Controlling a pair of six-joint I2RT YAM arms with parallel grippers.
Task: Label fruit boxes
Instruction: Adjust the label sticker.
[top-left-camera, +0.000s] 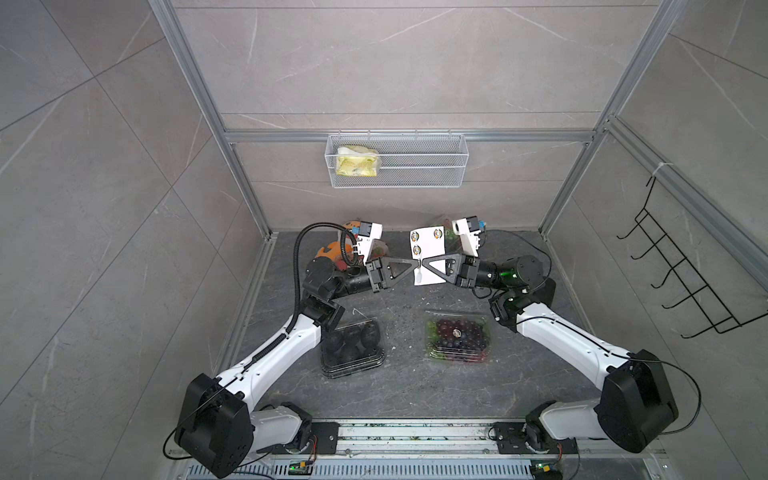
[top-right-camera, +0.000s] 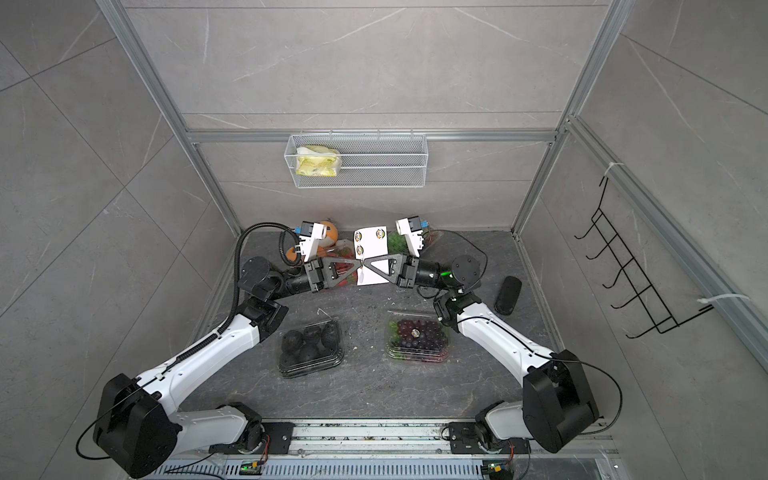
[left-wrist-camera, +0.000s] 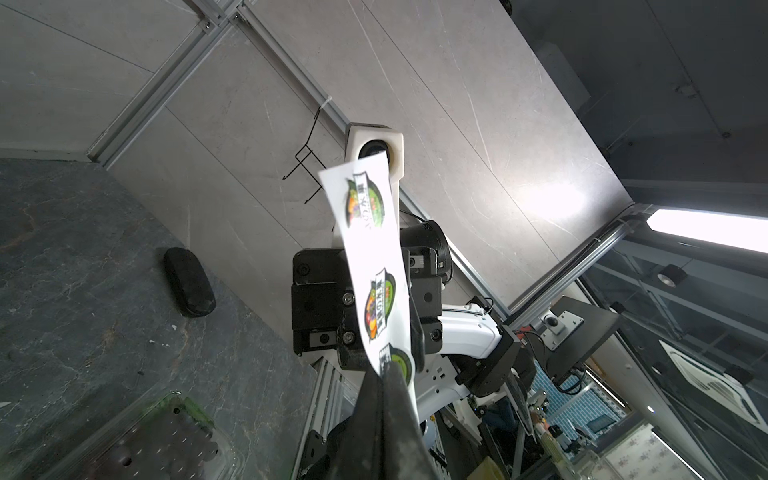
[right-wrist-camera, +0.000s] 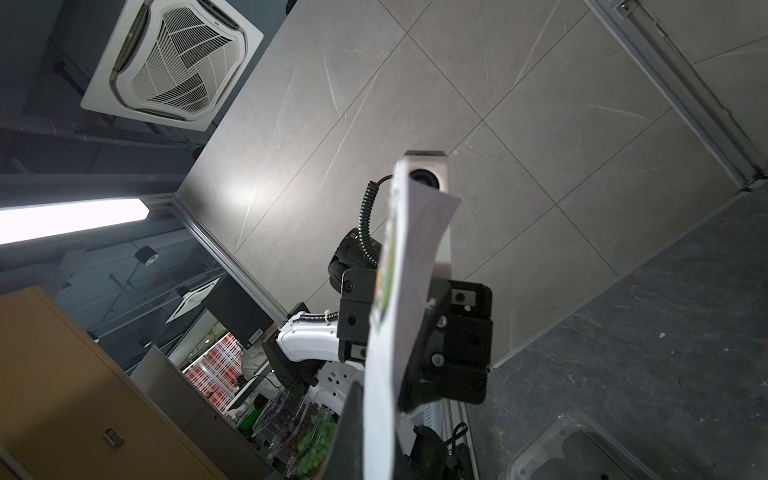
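Top views, grip: left end effector (top-left-camera: 416, 265) and right end effector (top-left-camera: 424, 263) meet tip to tip above the table (top-left-camera: 399, 386). Both are pinched together on the sticker sheet (top-left-camera: 430, 249), which is held in the air.
Top views, sheet axis: its long side runs from the robot toward the back wall, and three stickers show toward the far end.
Top views, labelled: the purple grape box (top-right-camera: 417, 338) has a round sticker on its lid.
Top views, likely target: the dark fruit box (top-right-camera: 309, 345) shows no sticker. It lies nearer the robot than the tips, on the left arm's side, so that arm is nearer.
Top views, back row: the strawberry box (top-right-camera: 343, 272) is under the left end effector and the green grape box (top-right-camera: 398, 241) is behind the right one. Both are partly hidden.
Top views, room: the table is open between the two near boxes, and the black case (top-right-camera: 508, 295) is well apart.
Left wrist, grip: the fingers are closed on the sheet's edge at a sticker (left-wrist-camera: 401, 362). Whether it is peeling, I cannot tell.
Right wrist, grip: the jaws are closed on the sheet, which is seen nearly edge-on and curling.
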